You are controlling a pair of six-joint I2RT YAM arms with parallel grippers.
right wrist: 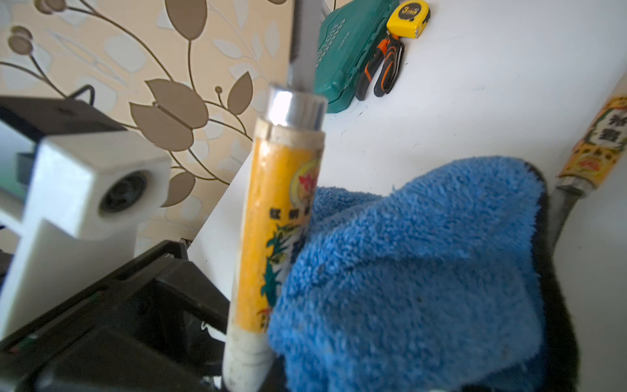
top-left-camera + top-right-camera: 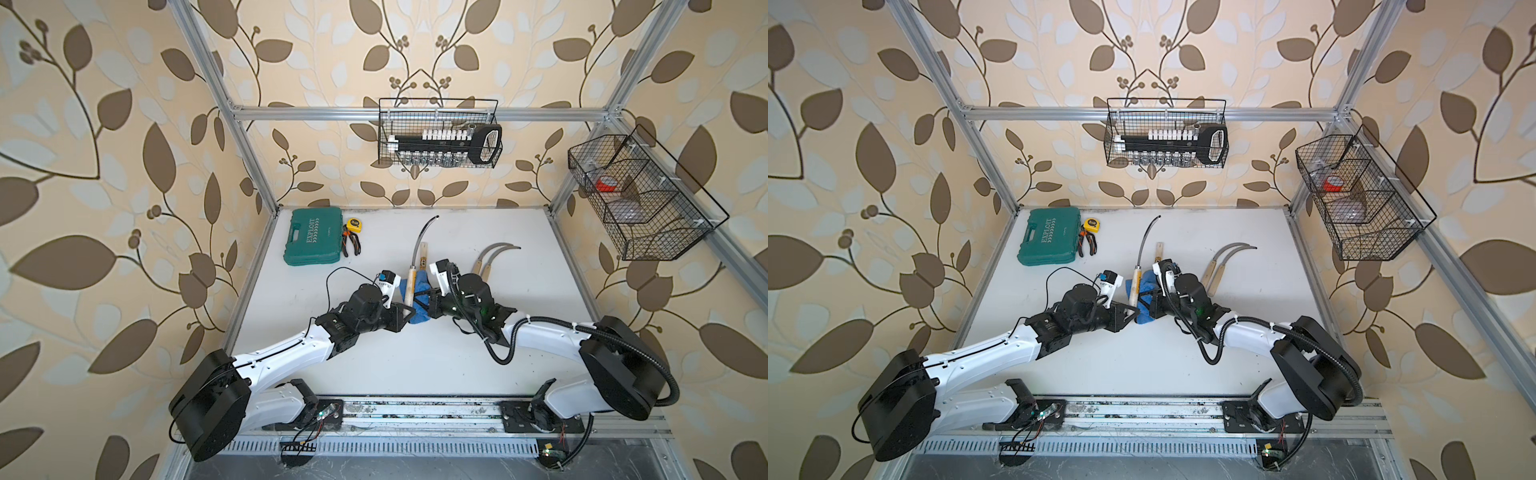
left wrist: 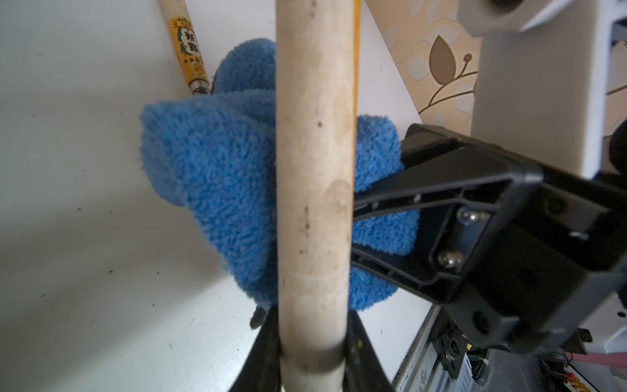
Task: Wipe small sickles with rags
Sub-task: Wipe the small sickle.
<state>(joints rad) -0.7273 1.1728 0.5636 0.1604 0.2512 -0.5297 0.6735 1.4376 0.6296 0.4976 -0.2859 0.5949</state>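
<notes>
White table (image 2: pixel 374 353), leafy walls. The left gripper (image 2: pixel 406 309) was clamped on a sickle (image 2: pixel 411 279) by its handle end; the right gripper (image 2: pixel 428 302) pinched the blue rag (image 3: pixel 220 176) against that handle. Early going, I'd say: another sickle (image 2: pixel 1158 249) lay just behind, two sickles (image 2: pixel 484 262) waited further right.

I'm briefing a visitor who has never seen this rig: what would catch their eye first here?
The two arms meet at mid-table: the left gripper grips a sickle by its pale wooden handle, blade pointing away from the robot, and the right gripper holds a blue cloth against that handle. The green tool case stands out at the back left; two more sickles lie beside the right arm.
</notes>
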